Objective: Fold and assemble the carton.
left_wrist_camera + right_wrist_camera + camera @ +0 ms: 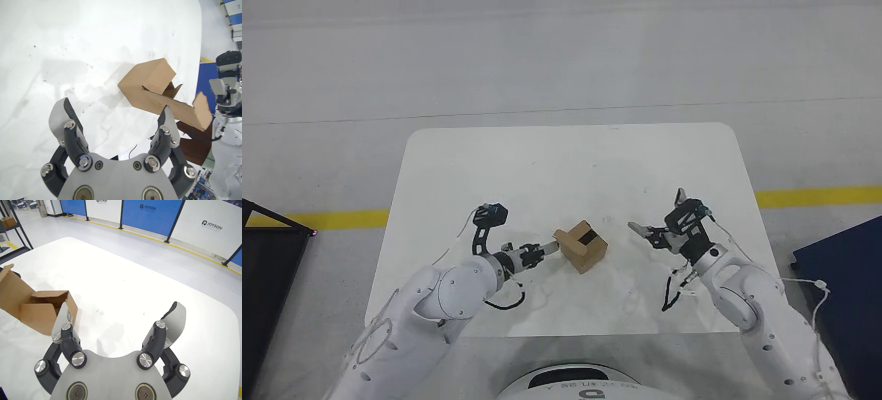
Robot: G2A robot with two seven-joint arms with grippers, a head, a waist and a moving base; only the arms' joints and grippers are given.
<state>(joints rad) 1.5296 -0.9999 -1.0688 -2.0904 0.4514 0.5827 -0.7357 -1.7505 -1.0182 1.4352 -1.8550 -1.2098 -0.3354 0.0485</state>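
Observation:
A small brown carton point(580, 246) stands near the middle of the white table point(542, 160), partly folded, with its top open and a long flap sticking out. My left gripper point(539, 252) is right beside the carton point(149, 83) on its left, open. In the left wrist view one fingertip point(166, 110) overlaps the loose flap; nothing is between the fingers of the left gripper point(116, 104). My right gripper point(658, 213) hovers open, a short way right of the carton and apart from it. In the right wrist view the carton point(37, 313) lies beside the right gripper point(120, 306).
The table's front edge runs close below both arms. A black rack point(262, 260) stands off the table's left side and a dark blue object point(842, 285) off its right. Bare tabletop point(562, 170) stretches behind the carton.

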